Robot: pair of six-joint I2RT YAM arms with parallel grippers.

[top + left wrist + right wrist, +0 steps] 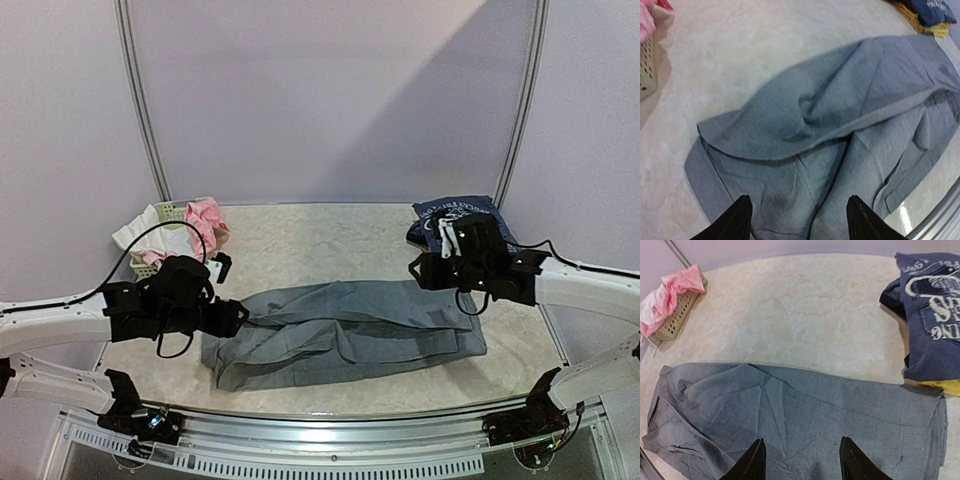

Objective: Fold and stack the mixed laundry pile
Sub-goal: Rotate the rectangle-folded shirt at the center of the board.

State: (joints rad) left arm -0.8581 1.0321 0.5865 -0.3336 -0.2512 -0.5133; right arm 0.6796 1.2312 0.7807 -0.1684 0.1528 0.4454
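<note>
Grey trousers [340, 330] lie folded lengthwise across the middle of the table, with creases and a turned-over flap [805, 120]. My left gripper [238, 318] hovers over their left end, open, with nothing between its fingers [742, 220]. Over the trousers' right end hangs my right gripper [422, 270], also open and empty, the cloth [805, 410] flat beneath its fingertips [756, 460]. A navy printed tee [458, 213] lies folded at the back right. Pink [207, 218] and white [140, 230] pieces sit heaped in the basket at the back left.
A pale lattice basket [168, 211] stands at the back left near the wall. Something yellow [942, 386] peeks out under the navy tee [935, 310]. A metal rail [330, 415] runs along the table's near edge.
</note>
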